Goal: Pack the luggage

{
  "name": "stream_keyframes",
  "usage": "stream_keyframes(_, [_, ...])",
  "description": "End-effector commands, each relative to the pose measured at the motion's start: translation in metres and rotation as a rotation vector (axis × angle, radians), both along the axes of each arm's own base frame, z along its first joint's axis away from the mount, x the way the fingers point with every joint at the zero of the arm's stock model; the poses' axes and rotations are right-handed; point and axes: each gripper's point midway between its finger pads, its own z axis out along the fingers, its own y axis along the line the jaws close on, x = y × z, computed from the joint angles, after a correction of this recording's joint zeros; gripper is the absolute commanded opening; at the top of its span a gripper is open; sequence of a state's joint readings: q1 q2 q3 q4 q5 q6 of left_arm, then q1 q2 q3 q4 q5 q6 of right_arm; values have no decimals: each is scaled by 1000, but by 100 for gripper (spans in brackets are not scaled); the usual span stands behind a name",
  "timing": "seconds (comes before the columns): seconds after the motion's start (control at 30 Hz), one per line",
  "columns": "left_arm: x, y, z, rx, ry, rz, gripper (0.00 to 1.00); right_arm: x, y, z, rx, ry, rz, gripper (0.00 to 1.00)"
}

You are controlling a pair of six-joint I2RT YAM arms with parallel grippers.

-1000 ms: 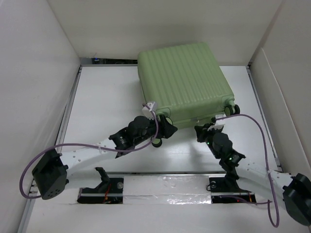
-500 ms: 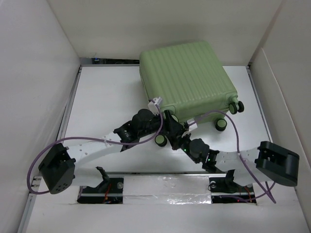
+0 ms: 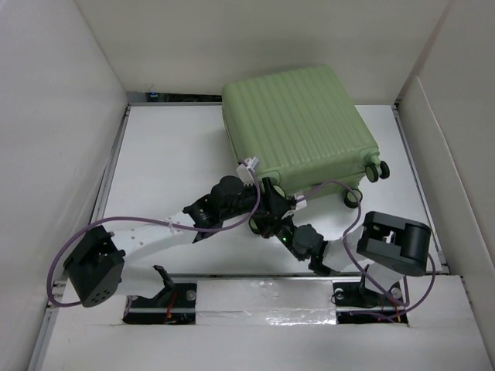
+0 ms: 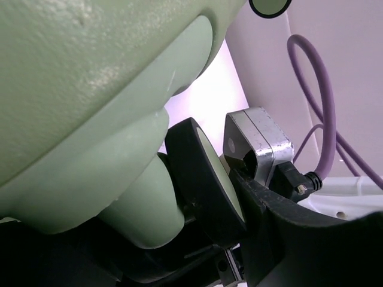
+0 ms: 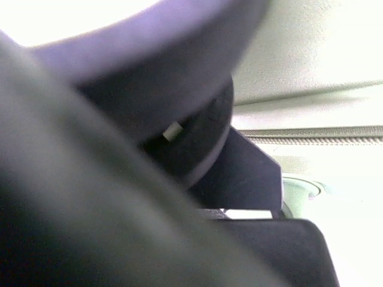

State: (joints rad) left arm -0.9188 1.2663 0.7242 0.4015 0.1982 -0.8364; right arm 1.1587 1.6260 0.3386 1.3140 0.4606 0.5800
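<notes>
Green suitcase (image 3: 298,127) lay shut, upper centre-right of the top view. Left gripper (image 3: 267,207) and right gripper (image 3: 278,224) crowded its near-left wheel (image 4: 203,179); clenched or released, couldn't tell. No loose items seen, so packing looked done or unstarted.

White tabletop (image 3: 170,154), glare near the front edge. Plain off-white panel walls (image 3: 46,116) left, back, right. Bright, even light.
</notes>
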Motion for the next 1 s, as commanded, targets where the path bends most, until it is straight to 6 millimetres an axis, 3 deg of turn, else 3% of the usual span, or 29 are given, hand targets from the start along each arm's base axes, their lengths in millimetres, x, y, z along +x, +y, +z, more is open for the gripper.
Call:
stream_keyframes(0.0, [-19, -20, 144, -416, -338, -119, 13, -75, 45, 41, 205, -10, 346, 11])
stream_keyframes(0.03, [-16, -17, 141, -392, -347, -98, 22, -73, 38, 42, 197, 3, 320, 32])
stream_keyframes(0.07, [-12, -12, 137, -362, -353, -66, 44, -72, 29, 32, 168, 28, 296, 40])
stream_keyframes(0.1, [-3, -2, 130, -304, -364, 1, 54, -69, 22, 15, 99, 63, 256, 47])
stream_keyframes(0.13, [1, 3, 127, -274, -373, 32, 62, -66, 15, 23, 102, 62, 228, 56])
stream_keyframes(0.17, [5, 10, 125, -245, -383, 67, 74, -68, 10, 18, 67, 75, 214, 60])
stream_keyframes(0.2, [13, 22, 120, -178, -404, 126, 79, -68, 4, -1, -22, 101, 190, 63])
stream_keyframes(0.27, [24, 37, 114, -77, -428, 199, 87, -71, -4, 3, -48, 103, 181, 70])
stream_keyframes(0.3, [32, 54, 112, 9, -422, 270, 88, -76, -11, -11, -107, 122, 174, 71])
stream_keyframes(0.37, [39, 75, 109, 98, -457, 344, 89, -81, -20, -11, -104, 137, 171, 73])
stream_keyframes(0.4, [43, 96, 108, 133, -463, 421, 89, -81, -25, -14, -110, 145, 159, 74])
stream_keyframes(0.43, [44, 106, 104, 152, -464, 458, 88, -85, -33, -29, -159, 168, 158, 74])
stream_keyframes(0.47, [45, 116, 102, 158, -459, 498, 82, -85, -38, -31, -166, 181, 148, 73])
stream_keyframes(0.5, [46, 136, 95, 166, -452, 565, 73, -88, -44, -32, -185, 188, 146, 69])
stream_keyframes(0.53, [44, 141, 90, 164, -446, 579, 57, -88, -49, -32, -193, 189, 138, 64])
stream_keyframes(0.57, [42, 144, 85, 150, -432, 591, 21, -88, -52, -29, -197, 188, 132, 41])
stream_keyframes(0.6, [39, 147, 71, 155, -421, 584, 8, -87, -60, -22, -205, 175, 123, 18])
stream_keyframes(0.63, [37, 146, 62, 160, -412, 569, 1, -86, -64, -17, -212, 163, 114, 3])
stream_keyframes(0.67, [35, 143, 52, 167, -400, 551, 0, -84, -65, -3, -205, 151, 105, 0])
stream_keyframes(0.7, [31, 137, 30, 194, -369, 510, 0, -82, -69, 5, -216, 135, 93, 0])
stream_keyframes(0.77, [27, 131, 5, 222, -328, 474, 0, -77, -86, 29, -210, 112, 47, 0])
stream_keyframes(0.83, [19, 118, -20, 228, -298, 416, 0, -70, -100, 40, -218, 86, -8, 3])
stream_keyframes(0.87, [10, 107, -26, 223, -301, 373, 0, -69, -106, 53, -187, 73, -21, 19])
stream_keyframes(0.93, [9, 96, -34, 234, -311, 370, 1, -66, -110, 73, -175, 42, -36, 35])
stream_keyframes(0.97, [4, 87, -34, 235, -325, 348, 16, -66, -112, 72, -203, 39, -40, 49])
